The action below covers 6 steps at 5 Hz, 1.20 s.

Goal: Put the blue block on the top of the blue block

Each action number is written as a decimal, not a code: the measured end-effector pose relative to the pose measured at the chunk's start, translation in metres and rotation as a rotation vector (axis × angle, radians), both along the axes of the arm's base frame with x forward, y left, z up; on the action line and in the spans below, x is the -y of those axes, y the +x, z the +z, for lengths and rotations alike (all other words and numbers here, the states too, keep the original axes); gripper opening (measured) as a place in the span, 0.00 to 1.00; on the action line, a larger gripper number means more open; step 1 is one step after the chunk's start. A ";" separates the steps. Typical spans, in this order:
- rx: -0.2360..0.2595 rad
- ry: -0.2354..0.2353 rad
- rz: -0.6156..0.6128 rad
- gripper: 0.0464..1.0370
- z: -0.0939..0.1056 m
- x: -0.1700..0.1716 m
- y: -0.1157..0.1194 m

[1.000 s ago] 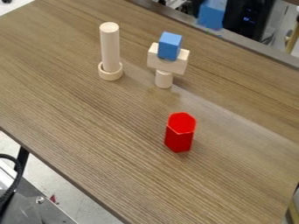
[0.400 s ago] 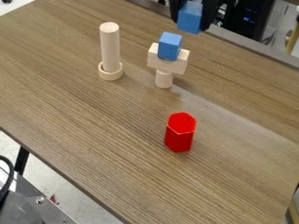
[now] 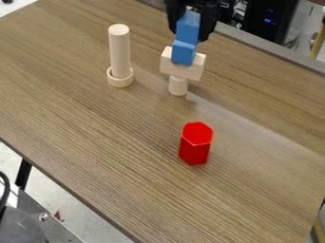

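Claw (image 3: 189,33) clamped on upper blue block (image 3: 188,24), over lower blue block (image 3: 183,53); contact unclear. Likely light, stiff, slightly slick. Best hold: opposite side faces, base clear.

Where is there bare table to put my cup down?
In the picture, the table has bare wood left of the red block, and between that and the right edge. It's crowded towards the top, where the gripper holds the upper blue block over the lower blue block.
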<state>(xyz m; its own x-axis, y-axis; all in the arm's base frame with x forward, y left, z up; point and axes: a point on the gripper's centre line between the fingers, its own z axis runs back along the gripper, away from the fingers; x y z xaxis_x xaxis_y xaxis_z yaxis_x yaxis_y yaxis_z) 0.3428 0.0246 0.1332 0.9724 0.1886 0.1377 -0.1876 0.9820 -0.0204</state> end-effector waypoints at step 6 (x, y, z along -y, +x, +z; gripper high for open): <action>0.000 0.002 0.020 0.55 -0.012 -0.014 0.017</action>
